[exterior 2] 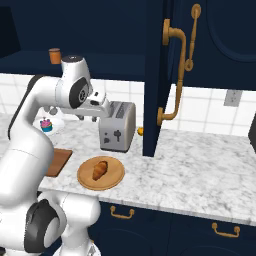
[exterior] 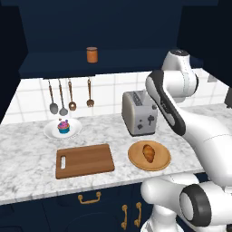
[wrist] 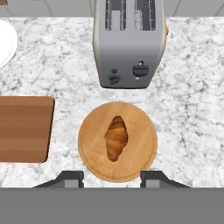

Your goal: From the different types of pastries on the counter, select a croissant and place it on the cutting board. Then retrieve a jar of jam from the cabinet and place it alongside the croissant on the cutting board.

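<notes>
Tabletop [exterior: 27,149] carries a toaster [exterior: 138,112], the board [exterior: 84,160] lying bare, a round wooden plate [exterior: 159,163] and, on that plate, the croissant [exterior: 148,152]. The jar [exterior: 92,54] sits up on the cabinet shelf [exterior: 68,67]. The croissant is likely light, soft and flaky, easily crushed; a gentle pinch across its narrow middle looks best. The tool [wrist: 111,179] hangs above the plate, its tips set apart with nothing between them. The left base view shows jar, cupcake [exterior: 63,127] and whole board; the hand view shows the croissant's ridged crust.
</notes>
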### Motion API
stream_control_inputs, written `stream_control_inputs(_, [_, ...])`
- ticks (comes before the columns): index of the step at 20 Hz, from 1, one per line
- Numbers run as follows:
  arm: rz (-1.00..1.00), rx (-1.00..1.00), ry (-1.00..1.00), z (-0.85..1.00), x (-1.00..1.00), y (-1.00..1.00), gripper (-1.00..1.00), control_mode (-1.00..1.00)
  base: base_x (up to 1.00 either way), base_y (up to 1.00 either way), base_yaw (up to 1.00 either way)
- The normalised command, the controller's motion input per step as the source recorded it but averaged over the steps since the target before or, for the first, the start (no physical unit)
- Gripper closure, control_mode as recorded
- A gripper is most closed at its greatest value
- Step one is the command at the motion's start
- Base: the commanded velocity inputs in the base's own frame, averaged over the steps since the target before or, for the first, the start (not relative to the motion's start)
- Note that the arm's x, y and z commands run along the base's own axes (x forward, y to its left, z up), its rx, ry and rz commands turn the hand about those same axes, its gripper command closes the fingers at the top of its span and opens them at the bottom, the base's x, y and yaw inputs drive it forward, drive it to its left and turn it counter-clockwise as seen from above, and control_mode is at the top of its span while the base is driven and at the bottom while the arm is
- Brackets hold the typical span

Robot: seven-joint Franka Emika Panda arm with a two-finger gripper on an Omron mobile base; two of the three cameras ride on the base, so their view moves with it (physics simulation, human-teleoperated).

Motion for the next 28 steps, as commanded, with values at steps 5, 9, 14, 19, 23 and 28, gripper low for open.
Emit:
stream_control_inputs(5, [0.00,0.00,0.00,-0.09,-0.06,-0.02,-1.00,-1.00,0.00,0.00,0.00])
stream_control_inputs(9, [0.00,0.03,0.00,-0.68,-0.58,-0.17,-1.00,-1.00,0.00,0.00,0.00])
stream_control_inputs(14, [-0.03,0.04,0.02,-0.80,-0.22,0.04,-1.00,-1.00,0.00,0.00,0.00])
stream_control_inputs(19, [-0.03,-0.01,0.10,-0.74,0.13,0.00,-1.00,-1.00,0.00,0.00,0.00])
stream_control_inputs(23, [-0.01,-0.01,0.00,-0.63,0.29,0.00,-1.00,-1.00,0.00,0.00,0.00])
stream_control_inputs(28, [0.00,0.00,0.00,-0.88,0.44,0.00,-1.00,-1.00,0.00,0.00,0.00])
